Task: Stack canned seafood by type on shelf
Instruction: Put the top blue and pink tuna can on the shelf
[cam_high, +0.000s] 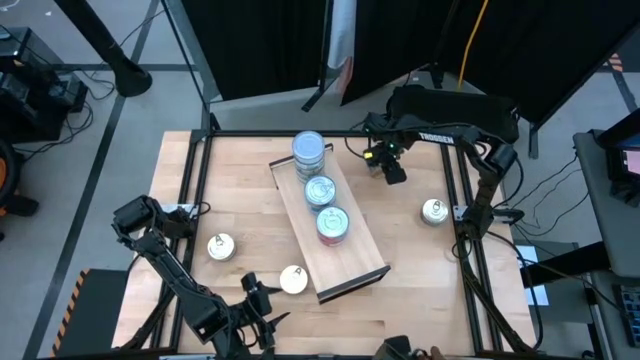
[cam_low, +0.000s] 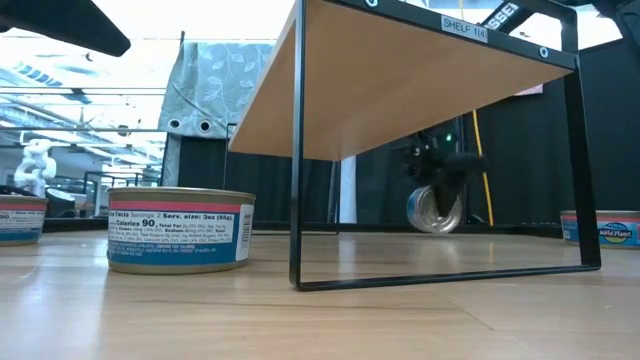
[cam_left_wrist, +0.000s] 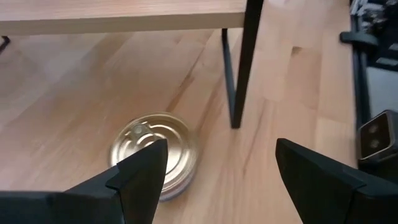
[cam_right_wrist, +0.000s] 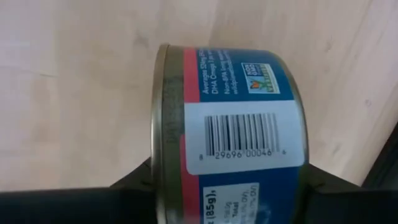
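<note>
Wooden tabletop (cam_high: 400, 250), frame center: shelf (cam_high: 362, 262) carrying one stacked tin pile and two single tins; upper right, right gripper (cam_high: 392, 168) clamping a blue-labelled can (cam_right_wrist: 236, 130) for sorting; lower left, left gripper (cam_high: 258, 312) wide open near a loose tin (cam_high: 293, 279).

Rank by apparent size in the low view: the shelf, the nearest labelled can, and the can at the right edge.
1. shelf
2. nearest labelled can
3. can at the right edge, cropped and farther from the camera, so its true size against the other can is unsure.

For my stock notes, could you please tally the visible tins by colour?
Blue-white tops: 3
Plain pale tops: 3
Blue-label tin in right gripper: 1
Total: 7 visible; the stack may hide more.
</note>
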